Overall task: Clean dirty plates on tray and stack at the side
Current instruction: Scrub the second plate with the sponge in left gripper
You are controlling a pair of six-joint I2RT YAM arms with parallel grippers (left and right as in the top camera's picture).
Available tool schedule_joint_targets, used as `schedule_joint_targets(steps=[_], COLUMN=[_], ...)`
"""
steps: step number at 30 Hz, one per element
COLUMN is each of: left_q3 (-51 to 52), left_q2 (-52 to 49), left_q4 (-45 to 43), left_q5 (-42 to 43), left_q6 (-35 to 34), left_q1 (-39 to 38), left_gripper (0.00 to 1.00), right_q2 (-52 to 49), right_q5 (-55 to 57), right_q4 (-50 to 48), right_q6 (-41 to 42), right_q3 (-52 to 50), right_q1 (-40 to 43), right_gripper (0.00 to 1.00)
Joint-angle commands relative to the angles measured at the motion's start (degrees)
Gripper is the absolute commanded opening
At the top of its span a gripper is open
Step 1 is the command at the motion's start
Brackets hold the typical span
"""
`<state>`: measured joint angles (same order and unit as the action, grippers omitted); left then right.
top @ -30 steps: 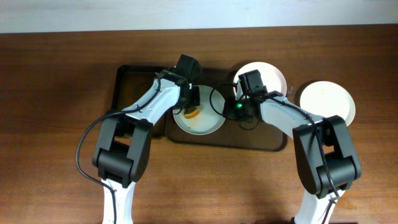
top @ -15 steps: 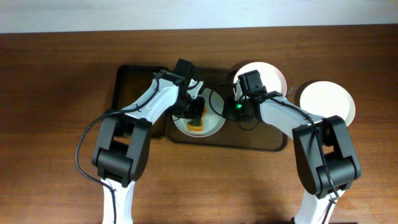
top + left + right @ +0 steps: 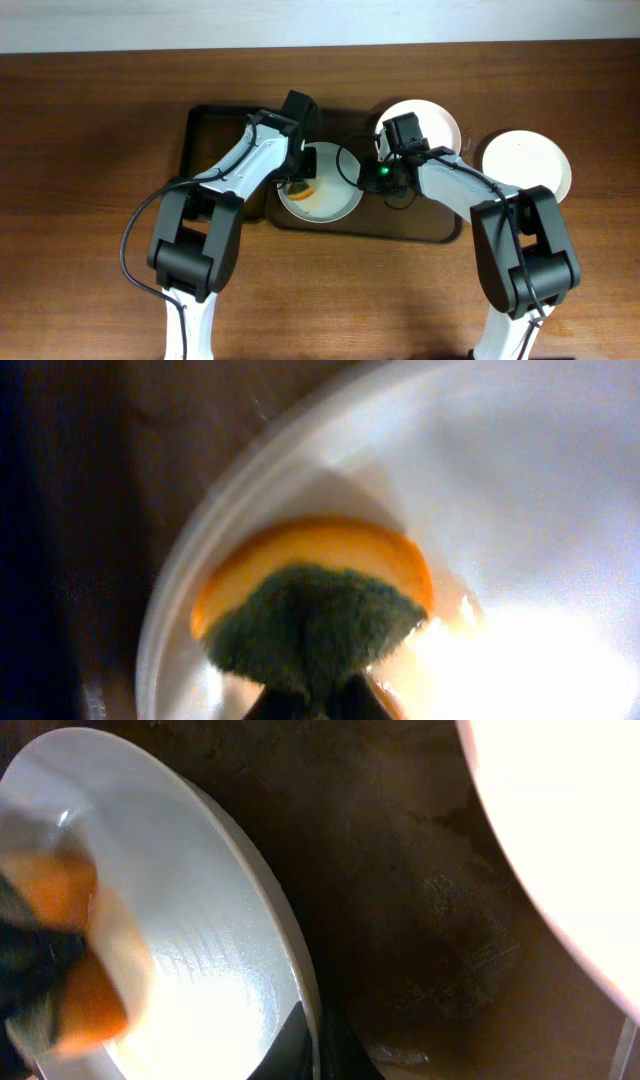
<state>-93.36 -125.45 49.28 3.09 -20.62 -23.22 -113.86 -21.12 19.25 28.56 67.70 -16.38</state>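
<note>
A white plate [image 3: 330, 200] lies in the dark tray [image 3: 215, 130]. My left gripper [image 3: 300, 178] is shut on an orange sponge with a dark green scouring side [image 3: 310, 625] and presses it on the plate's left part [image 3: 500, 480], near the rim. My right gripper [image 3: 364, 178] is shut on the plate's right rim [image 3: 300, 990], with one finger on each side of the edge. The sponge shows blurred at the left of the right wrist view [image 3: 60, 930].
A second white plate [image 3: 438, 122] sits at the tray's back right, and shows bright in the right wrist view [image 3: 570, 820]. A third white plate [image 3: 527, 165] lies on the wooden table right of the tray. A separate tray to its left is bare.
My left gripper swept the sponge across the plate, first toward the front, then back to the left rim. The right gripper and the plate stayed put.
</note>
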Motion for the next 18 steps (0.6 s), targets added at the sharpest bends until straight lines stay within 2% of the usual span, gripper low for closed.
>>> schedule_joint_targets(steps=[1, 4, 6, 9, 11, 12, 13, 15, 18], left_q3=[1.4, 1.4, 2.0, 2.5, 2.5, 2.5, 2.5, 2.5, 2.5], left_q2=[-1.2, -1.2, -1.2, -1.3, -1.3, -1.3, -1.3, -1.3, -1.3], left_q4=[6.5, 5.8, -0.9, -8.5, -13.0, -14.0, -13.6, -10.5, -1.6], left_q5=[19.6, 22.0, 19.3, 9.0, 4.2, -0.4, -6.4, -11.1, -10.8], left_q6=[7.5, 12.6, 11.8, 3.7, 2.5, -0.9, -5.3, -10.3, -17.4], left_q1=[-1.0, -2.7, -2.9, -2.1, -1.2, -0.6, 0.1, 0.5, 0.4], left_gripper=[0.00, 0.00, 0.00, 0.00, 0.00, 0.00, 0.00, 0.00, 0.00], right_q2=[-1.0, -1.0, -1.0, -1.0, -1.0, -1.0, -1.0, -1.0, -1.0], right_q5=[-0.3, -0.3, -0.3, -0.3, -0.3, -0.3, -0.3, -0.3, -0.3], right_q4=[0.0, 0.0, 0.0, 0.0, 0.0, 0.0, 0.0, 0.0, 0.0], right_q6=[0.4, 0.4, 0.4, 0.4, 0.4, 0.4, 0.4, 0.4, 0.4], right_q3=[0.0, 0.0, 0.0, 0.0, 0.0, 0.0, 0.0, 0.0, 0.0], right_q1=[-0.1, -0.1, -0.1, -0.1, -0.1, -0.1, -0.1, -0.1, -0.1], right_gripper=[0.04, 0.04, 0.04, 0.04, 0.04, 0.04, 0.04, 0.04, 0.04])
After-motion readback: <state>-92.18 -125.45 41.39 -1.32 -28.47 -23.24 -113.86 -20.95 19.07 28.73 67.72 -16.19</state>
